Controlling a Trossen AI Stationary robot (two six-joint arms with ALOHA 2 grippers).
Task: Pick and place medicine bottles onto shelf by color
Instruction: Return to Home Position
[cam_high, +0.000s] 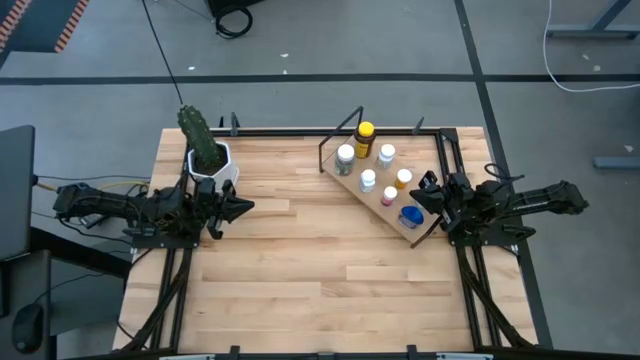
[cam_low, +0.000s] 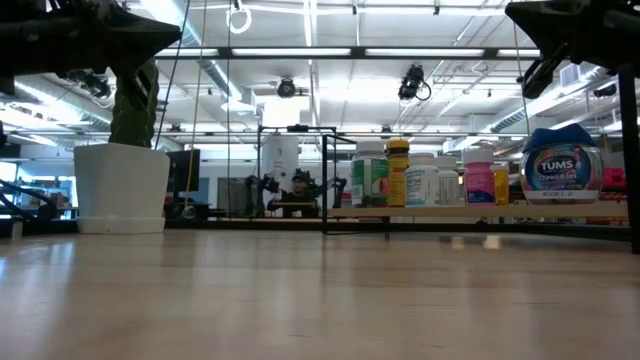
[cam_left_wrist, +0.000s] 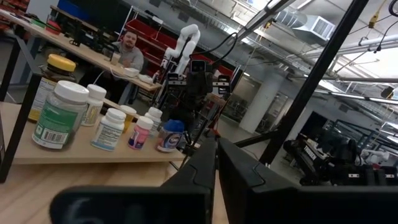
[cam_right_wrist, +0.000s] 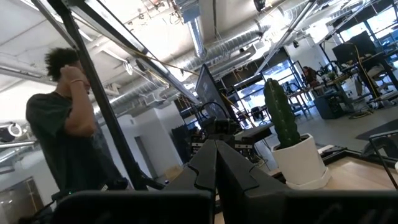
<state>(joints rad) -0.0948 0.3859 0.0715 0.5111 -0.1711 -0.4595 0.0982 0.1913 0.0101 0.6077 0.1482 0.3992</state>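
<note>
Now, medicine bottles (cam_high: 368, 180) on shelf (cam_high: 372, 201), left gripper (cam_high: 243, 206) closed by cactus (cam_high: 200, 136), right gripper (cam_high: 429, 188) closed beside shelf.

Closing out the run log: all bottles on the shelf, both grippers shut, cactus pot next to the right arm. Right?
No. The cactus pot stands next to the left gripper, not the right gripper; the high view shows it. The rest holds: the medicine bottles are on the shelf and both grippers are shut.
</note>
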